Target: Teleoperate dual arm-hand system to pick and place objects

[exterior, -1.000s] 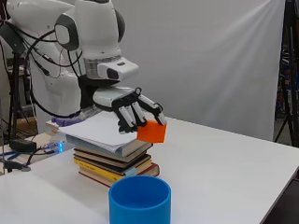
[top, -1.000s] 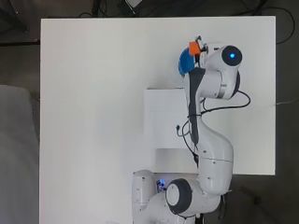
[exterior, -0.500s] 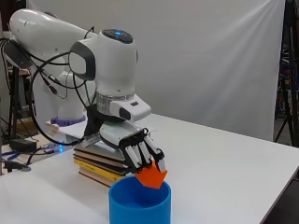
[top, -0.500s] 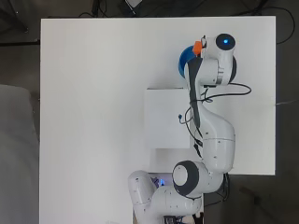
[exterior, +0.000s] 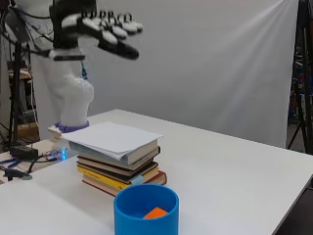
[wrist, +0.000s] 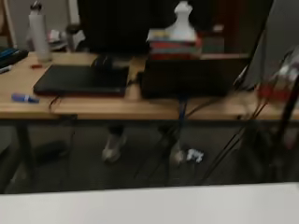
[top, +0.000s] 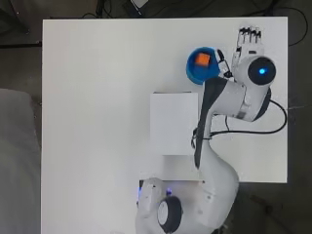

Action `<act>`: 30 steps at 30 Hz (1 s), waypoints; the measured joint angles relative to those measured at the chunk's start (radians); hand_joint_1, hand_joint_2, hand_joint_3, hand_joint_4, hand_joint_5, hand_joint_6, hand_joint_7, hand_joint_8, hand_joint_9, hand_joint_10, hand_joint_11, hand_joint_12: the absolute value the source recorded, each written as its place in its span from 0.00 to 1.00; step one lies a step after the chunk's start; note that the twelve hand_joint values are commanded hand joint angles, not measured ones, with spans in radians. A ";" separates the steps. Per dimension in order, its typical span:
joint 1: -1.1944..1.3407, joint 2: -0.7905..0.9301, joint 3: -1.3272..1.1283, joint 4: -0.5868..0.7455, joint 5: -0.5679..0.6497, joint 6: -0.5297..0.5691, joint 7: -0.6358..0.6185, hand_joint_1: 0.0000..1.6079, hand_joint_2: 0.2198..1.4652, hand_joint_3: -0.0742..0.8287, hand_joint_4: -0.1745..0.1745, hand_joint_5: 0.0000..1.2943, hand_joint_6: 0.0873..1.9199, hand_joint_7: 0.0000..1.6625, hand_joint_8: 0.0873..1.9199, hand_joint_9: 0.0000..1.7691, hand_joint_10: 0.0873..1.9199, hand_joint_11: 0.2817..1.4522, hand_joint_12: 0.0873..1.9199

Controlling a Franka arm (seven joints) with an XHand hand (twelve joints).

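High above table, robot hand [exterior: 100,30] outstretched, empty

1. You see the orange cube [top: 203,60] lying inside the blue cup [top: 191,73], on its bottom, a little tilted.
2. You see the blue cup upright on the white table, just beside the stack of books.
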 joint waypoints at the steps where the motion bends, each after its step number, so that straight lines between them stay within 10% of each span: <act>1: -0.101 0.076 0.068 0.003 0.036 -0.005 -0.009 0.17 0.67 0.08 0.43 0.07 0.00 0.08 0.00 0.14 0.00 0.08 0.00; 10: -0.809 0.438 0.315 0.022 0.038 -0.053 0.031 0.18 0.64 0.08 0.48 0.14 0.00 0.15 0.00 0.20 0.00 0.11 0.00; 17: -0.413 0.172 0.174 -0.017 0.076 -0.054 0.007 0.07 0.59 0.08 0.59 0.22 0.00 0.22 0.00 0.27 0.00 0.14 0.00; 24: 0.134 0.149 0.267 -0.069 0.120 -0.104 -0.032 0.09 0.60 0.08 0.44 0.18 0.00 0.17 0.00 0.24 0.00 0.11 0.00; 30: 0.027 0.033 0.480 -0.180 0.092 -0.181 0.052 0.11 0.61 0.09 0.46 0.20 0.00 0.17 0.00 0.23 0.00 0.11 0.00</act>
